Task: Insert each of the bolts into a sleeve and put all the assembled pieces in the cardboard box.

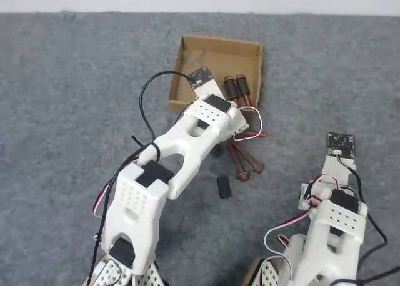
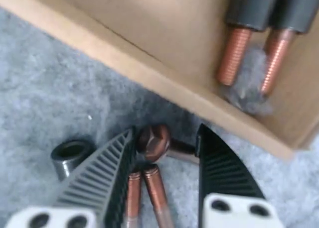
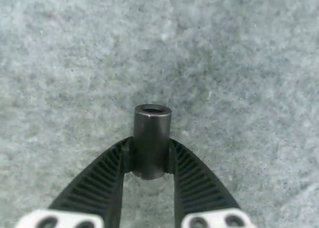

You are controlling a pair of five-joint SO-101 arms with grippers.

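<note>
**Now a bolt is straddled while a sleeve is held ready**

Right, the left hand [image 2: 167, 132] is seen released, fingers part open and set down over a loose bolt [image 2: 153, 141] on the grey worktop [image 1: 62, 111]. The bolt lies just beside the near wall of the cardboard box [image 1: 215, 44], at about 6 o'clock from it. Here is the point that matters: the bolt's long axis appears to run across the opening, head by one finger and shank toward the other, roughly on the 9-to-3 line in the high view. A closing on it end to end is judged awkward, so a turn of the wrist may be called for. Two more bolts [image 2: 157, 193] are laid side by side under the hand, and a spare sleeve [image 2: 70, 156] sits close by. Two assembled pieces [image 1: 237, 89] are already lodged in the box.

Over at 4 o'clock from the bolts, well apart, the right hand [image 3: 149, 146] is clenched on a dark sleeve [image 3: 152, 133], bore pointing away from the wrist. The left arm is clearly the nearer to the bolts.
</note>
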